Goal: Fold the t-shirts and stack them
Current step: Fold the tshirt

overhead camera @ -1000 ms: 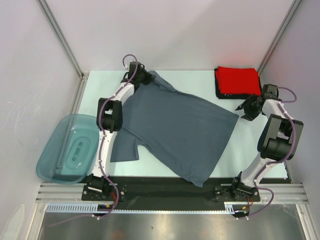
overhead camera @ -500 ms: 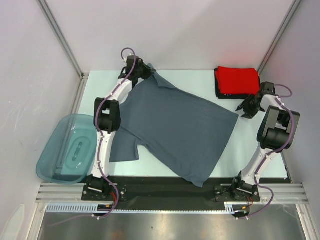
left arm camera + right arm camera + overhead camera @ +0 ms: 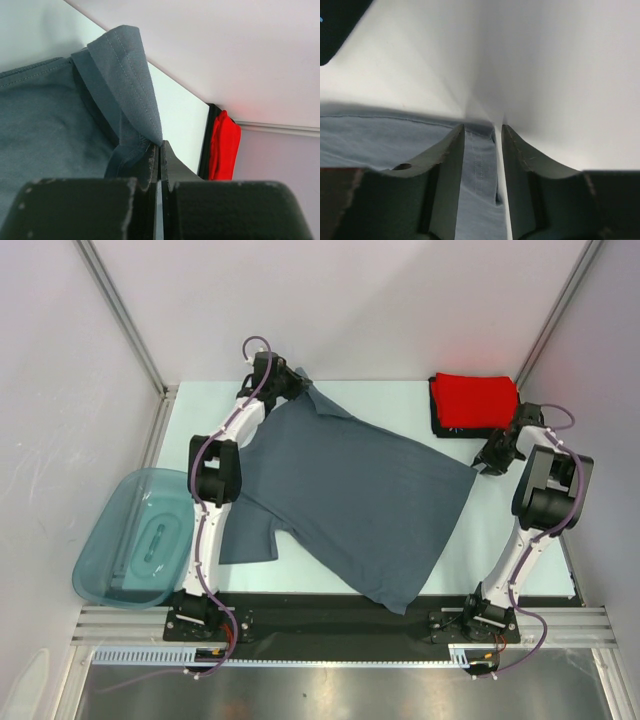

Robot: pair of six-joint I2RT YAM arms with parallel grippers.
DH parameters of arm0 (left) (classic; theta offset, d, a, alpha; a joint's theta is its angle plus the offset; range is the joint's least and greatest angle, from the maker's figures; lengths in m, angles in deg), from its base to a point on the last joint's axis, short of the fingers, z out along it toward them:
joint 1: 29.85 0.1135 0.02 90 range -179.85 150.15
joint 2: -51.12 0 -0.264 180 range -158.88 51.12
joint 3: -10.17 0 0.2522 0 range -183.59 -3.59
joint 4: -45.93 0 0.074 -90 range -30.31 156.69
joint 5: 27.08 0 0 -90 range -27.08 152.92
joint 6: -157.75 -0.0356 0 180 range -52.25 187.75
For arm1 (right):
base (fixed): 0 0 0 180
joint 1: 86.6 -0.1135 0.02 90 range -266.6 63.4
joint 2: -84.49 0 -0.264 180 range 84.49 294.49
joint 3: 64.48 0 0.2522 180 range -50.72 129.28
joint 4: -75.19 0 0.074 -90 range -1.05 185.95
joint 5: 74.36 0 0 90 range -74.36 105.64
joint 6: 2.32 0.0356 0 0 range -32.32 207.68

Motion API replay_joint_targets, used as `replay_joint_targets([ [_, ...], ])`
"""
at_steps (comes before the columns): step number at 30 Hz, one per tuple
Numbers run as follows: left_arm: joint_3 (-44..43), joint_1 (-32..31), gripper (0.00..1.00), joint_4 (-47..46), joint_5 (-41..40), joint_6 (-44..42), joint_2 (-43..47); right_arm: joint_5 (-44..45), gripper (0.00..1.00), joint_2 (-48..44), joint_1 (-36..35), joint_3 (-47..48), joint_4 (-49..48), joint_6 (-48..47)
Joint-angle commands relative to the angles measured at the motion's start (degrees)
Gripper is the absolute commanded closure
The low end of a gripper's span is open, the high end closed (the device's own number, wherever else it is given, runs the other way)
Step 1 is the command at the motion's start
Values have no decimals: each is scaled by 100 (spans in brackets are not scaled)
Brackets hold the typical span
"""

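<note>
The grey shirt (image 3: pixel 350 500) lies opened out flat on the surface (image 3: pixel 400 405). It runs aslant from the far left corner to the near middle, with one sleeve pointing to the near left.

The left claw (image 3: pixel 283 383) is at the shirt's far left corner. In the left wrist view this claw (image 3: pixel 159 147) is pinched tight on the hemmed edge of the grey shirt (image 3: pixel 45 115), with no gap between the fingers. A fold of the cloth stands up above the fingertips.

The right claw (image 3: pixel 487 458) is at the shirt's right corner, low to the surface. In the right wrist view it (image 3: pixel 482 129) is a little way open. A strip of the grey shirt (image 3: pixel 479 170) lies between its fingers (image 3: pixel 450 155), and the cloth is not yet squeezed.

The red shirt (image 3: pixel 475 398) sits folded in the far right corner, on top of the folded black shirt (image 3: pixel 455 430), whose edge shows at the left and near sides. This pile is just beyond the right claw. The left wrist view also shows the red shirt (image 3: pixel 222 150) with the black shirt (image 3: pixel 207 140) beside it.

A teal tub (image 3: pixel 110 540) rests partly off the left edge of the surface.
</note>
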Motion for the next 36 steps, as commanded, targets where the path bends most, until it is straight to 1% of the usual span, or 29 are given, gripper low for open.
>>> replay_joint_targets([
  [1,-93,-24,100,-44,74,-11,450,94,61,196,-84,299,149,-230],
  [3,-101,-24,100,-52,82,-2,450,156,63,223,-119,352,184,-274],
  [4,-101,-24,100,-52,82,33,450,217,70,284,-128,387,219,-283],
  [5,-101,-24,100,-52,100,51,432,365,73,302,-128,422,263,-240],
  [6,-101,-32,100,-52,109,94,432,436,79,311,-119,449,289,-231],
  [9,-101,-24,100,-70,153,147,441,700,88,285,-102,510,264,-213],
  [10,-101,-24,100,-70,161,147,450,709,93,276,-101,537,255,-239],
  [13,-84,-24,100,-52,135,95,520,727,100,250,-101,677,272,-283],
  [24,74,29,100,281,91,-90,898,815,100,-286,-189,537,386,-397],
  [31,776,47,100,317,-75,-116,1460,797,100,-620,-207,291,527,-292],
  [36,1058,99,100,387,-93,-230,1794,780,100,-989,-172,80,624,-257],
])
